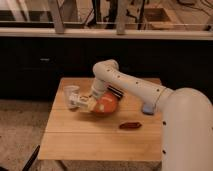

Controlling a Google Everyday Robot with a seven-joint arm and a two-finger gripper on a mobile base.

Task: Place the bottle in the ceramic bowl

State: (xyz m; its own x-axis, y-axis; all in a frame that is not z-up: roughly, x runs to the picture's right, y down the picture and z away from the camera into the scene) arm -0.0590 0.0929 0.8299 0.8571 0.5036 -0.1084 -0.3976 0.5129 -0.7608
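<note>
Nearest, low in the frame, the wooden table (95, 142) has a bare front, with a small dark red object (131, 125) lying right of centre, well apart from the work. At mid-frame the gripper (89, 103) sits just left of the bowl (106, 105), and the bottle (82, 102) lies on its side at its tip, carried towards the bowl's left rim and not yet inside, as I read it. I cannot tell how the pincer's fingers stand. The cup (70, 93) stands upright just left of the bottle, clear of the drop. A blue thing (147, 108) rests further right. The label's dark markings are unreadable.
</note>
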